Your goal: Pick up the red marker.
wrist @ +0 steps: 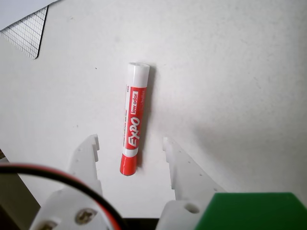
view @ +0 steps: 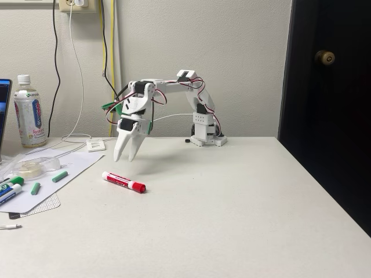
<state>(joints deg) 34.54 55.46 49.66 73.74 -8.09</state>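
Observation:
The red marker lies flat on the white table, red cap toward the right in the fixed view. In the wrist view the red marker runs lengthwise, its red cap end between the two white fingers. My gripper hangs tips-down above the table, just behind and above the marker's white end, not touching it. In the wrist view the gripper is open, with one fingertip on the marker's left and the other on its right.
At the left lie a sheet of paper with small green pieces, capped white markers, a tape roll and a bottle. The arm's base stands at the back. A dark door is at right.

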